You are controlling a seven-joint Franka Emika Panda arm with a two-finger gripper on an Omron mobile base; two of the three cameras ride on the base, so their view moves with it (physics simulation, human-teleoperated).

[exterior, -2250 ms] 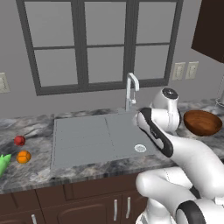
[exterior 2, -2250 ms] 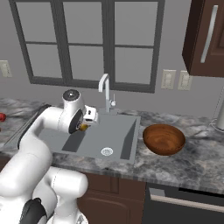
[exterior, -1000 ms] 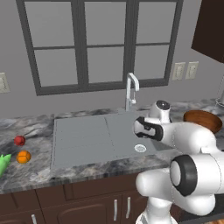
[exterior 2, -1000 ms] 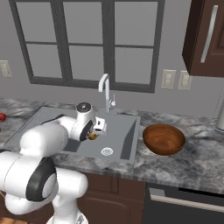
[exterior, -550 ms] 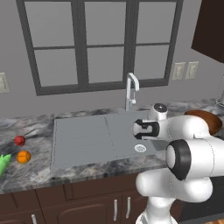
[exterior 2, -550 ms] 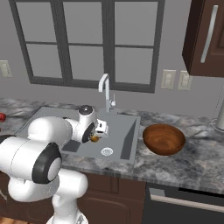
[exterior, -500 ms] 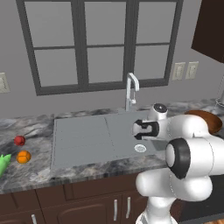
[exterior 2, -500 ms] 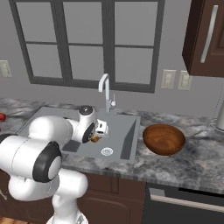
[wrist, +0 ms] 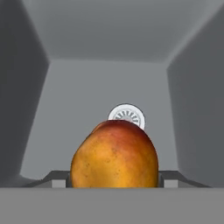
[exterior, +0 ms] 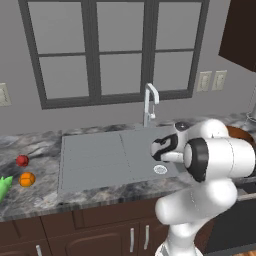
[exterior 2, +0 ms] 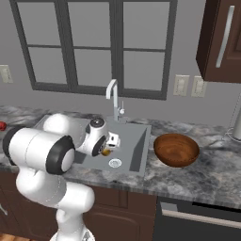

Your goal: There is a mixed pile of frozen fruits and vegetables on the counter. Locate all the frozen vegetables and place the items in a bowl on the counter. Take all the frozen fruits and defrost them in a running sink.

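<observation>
My gripper (exterior: 161,150) hangs low over the sink (exterior: 100,160) basin, shut on a brownish orange fruit (wrist: 114,155) with a red blush. The hand view looks down past the fruit to the round drain (wrist: 126,116) just beyond it. From the right base view a sliver of the fruit (exterior 2: 105,152) shows under the hand. A red ball (exterior: 22,160), a bright orange ball (exterior: 27,179) and the green pointed vegetable (exterior: 4,186) lie on the counter (exterior: 45,200) far left. The wooden bowl (exterior 2: 176,149) sits right of the sink.
The pale gooseneck tap (exterior: 149,102) rises behind the basin, close to the hand. The ribbed drainboard (exterior: 90,155) fills the sink's left half. Dark cabinets run below the counter, and one hangs at the upper right (exterior 2: 220,40).
The hand has sunk lower over the basin, the arm folding low over it, with the fruit still held. In the last half second it has hardly moved.
</observation>
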